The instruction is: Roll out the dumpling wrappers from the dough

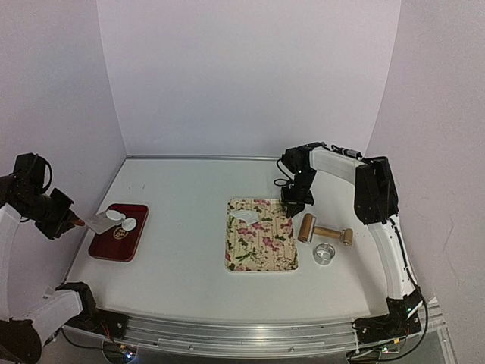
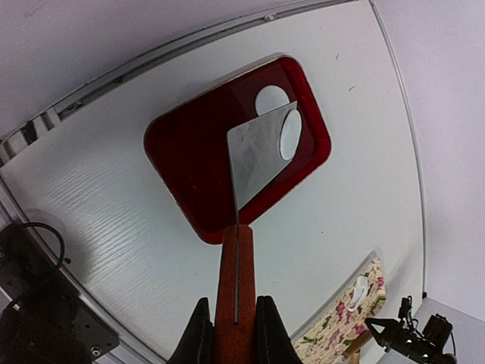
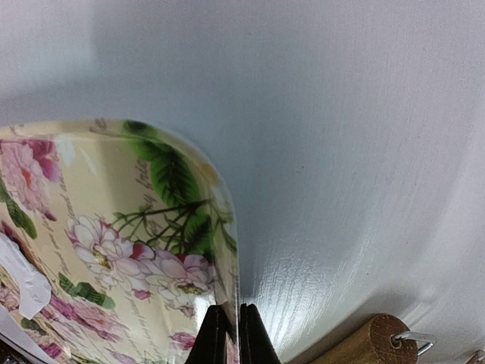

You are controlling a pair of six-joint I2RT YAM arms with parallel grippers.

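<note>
Red tray [image 1: 106, 246] lies near the left edge of the table and carries the two dumpling wrappers [image 1: 129, 224], white round discs at its far end. The left gripper [image 2: 231, 326] has its jaws closed on the orange handle of a scraper [image 2: 258, 155], whose metal blade hangs over this tray. One wrapper lies free on the red surface. The other is at the blade's edge, and I cannot tell if it rests on the blade or beside it.

Near the middle of the table, a little toward the right edge, lies a floral tray [image 1: 261, 254] with a white piece of dough [image 1: 246, 220] on its far part. The right gripper [image 3: 226, 334] has its jaws closed on the rim of this tray at its far right corner. Between the floral tray and the right edge of the table lie a wooden rolling pin [image 1: 326, 231] and a metal ring cutter [image 1: 325, 253], near each other.
</note>
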